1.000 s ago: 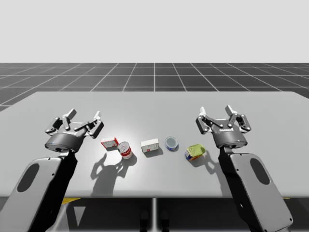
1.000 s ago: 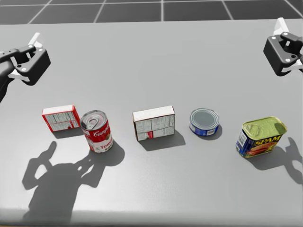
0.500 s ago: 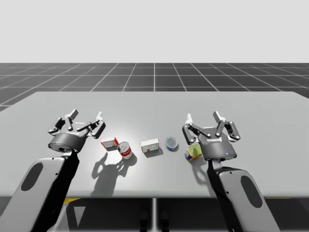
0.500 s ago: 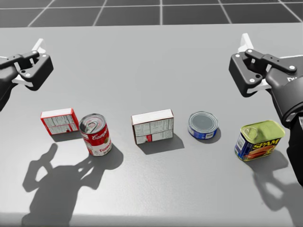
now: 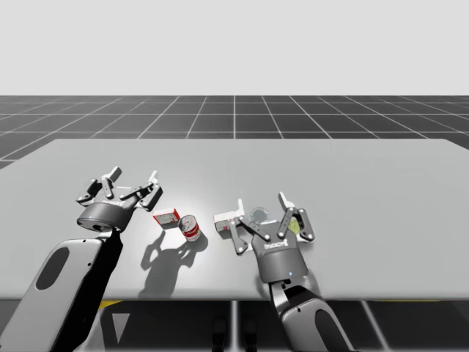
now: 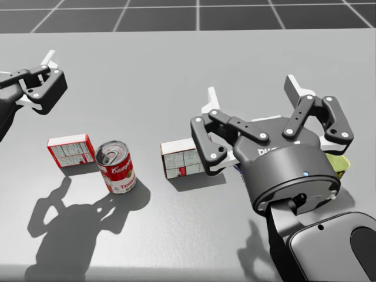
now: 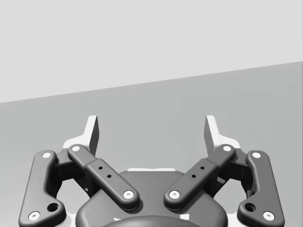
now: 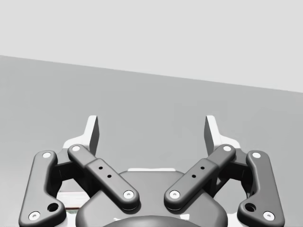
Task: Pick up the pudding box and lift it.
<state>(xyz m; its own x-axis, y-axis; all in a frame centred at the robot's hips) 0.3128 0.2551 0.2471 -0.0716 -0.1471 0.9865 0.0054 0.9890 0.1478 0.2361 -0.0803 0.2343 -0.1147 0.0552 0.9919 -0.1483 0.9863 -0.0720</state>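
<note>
Jaws of right gripper point(image 6: 254, 95) spread wide, gripping nothing. Bare grey tabletop between the white, wedge-shaped pads point(image 8: 92, 131) in the right wrist view. Black jointed link fingers point(image 6: 238, 128), matt, pinned with pale rivets, on a rounded dark-grey housing point(image 6: 291, 176).

Just beside its left finger, and partly behind it in the head view: pudding box point(image 6: 179, 160). Small flat-sided carton, white face with fine print and a red mark, resting on the table point(image 6: 147, 64). Outside the jaws, not between them. Contact between finger and box: cannot tell.

Under the same gripper, glimpsed between its fingers in the high view: low round blue can point(image 5: 258, 214) with pale metal lid. Past its right finger, a sliver of yellow-green tin point(image 6: 339, 162), mostly hidden by the housing.

Farther out past the pudding box, away from the right gripper: upright red-and-white can point(image 6: 116, 167), cylindrical, glossy, with ring-pull lid. Just beside it on the far side, small red box point(image 6: 71, 151), white printed face forward.

Jaws of left gripper point(image 6: 36, 81) likewise wide apart and empty, with plain grey surface ahead of them in the left wrist view. Held above the table beyond the red box, well apart from the pudding box. Hard-edged shadow point(image 6: 76, 229) of that arm on the smooth matt tabletop, on the near side of the red-and-white can.
</note>
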